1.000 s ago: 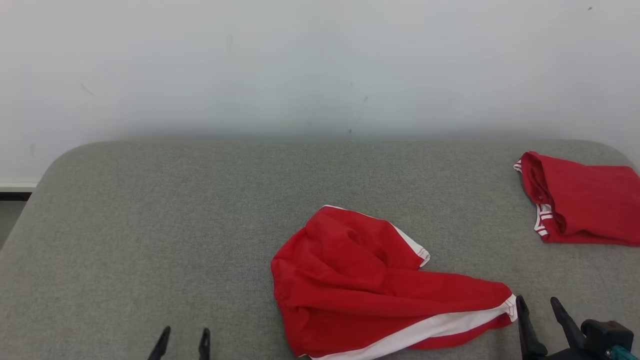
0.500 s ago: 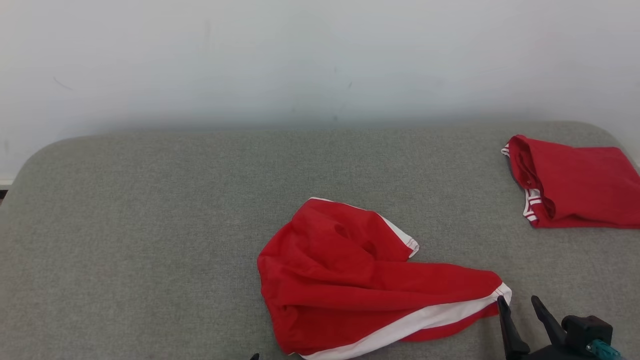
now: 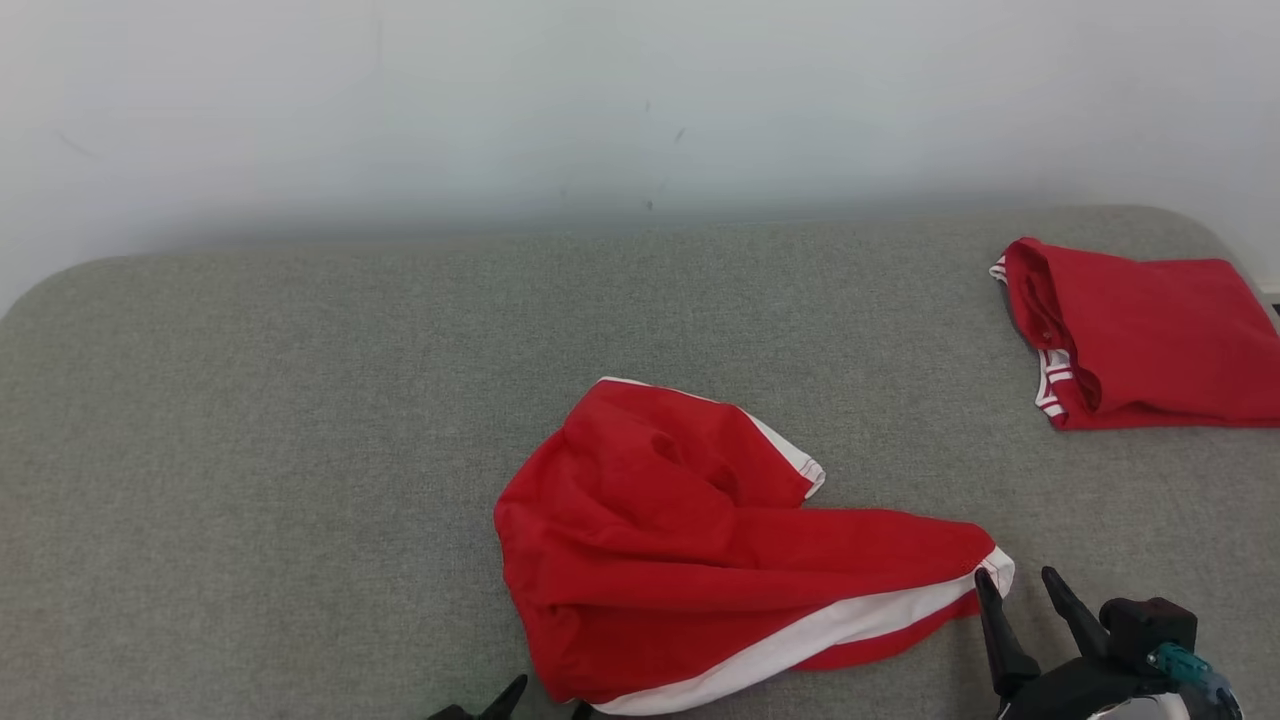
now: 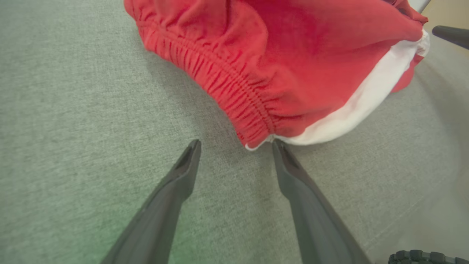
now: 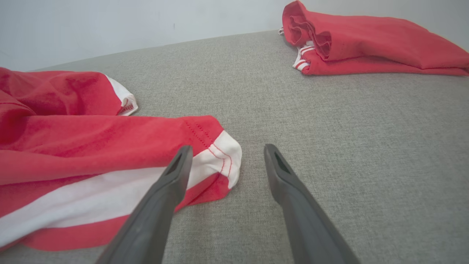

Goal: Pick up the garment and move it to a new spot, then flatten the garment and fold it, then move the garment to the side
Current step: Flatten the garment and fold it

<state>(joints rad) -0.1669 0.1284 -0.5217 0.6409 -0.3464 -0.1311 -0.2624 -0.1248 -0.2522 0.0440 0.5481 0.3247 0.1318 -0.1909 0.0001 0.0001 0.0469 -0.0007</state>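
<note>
Garment (image 3: 720,540) lies crumpled on the grey woven surface (image 3: 300,400) in the head view, with the left gripper (image 3: 550,697) and right gripper (image 3: 1014,578) wide and empty at its near corners.

Left wrist view: the waistband (image 4: 234,99) corner sits off-centre, so closing may pinch one layer.

Right wrist view: the hem (image 5: 223,154) lies beside one finger and may slip free. A white wall (image 5: 110,22) stands behind, and a folded red garment (image 5: 366,40) lies well apart.

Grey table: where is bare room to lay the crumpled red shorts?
Bare: the left half, from the crumpled red-and-white shorts to the grey padded table's left edge, and the strip behind them. Crowded: far right, by the folded red garment.
</note>
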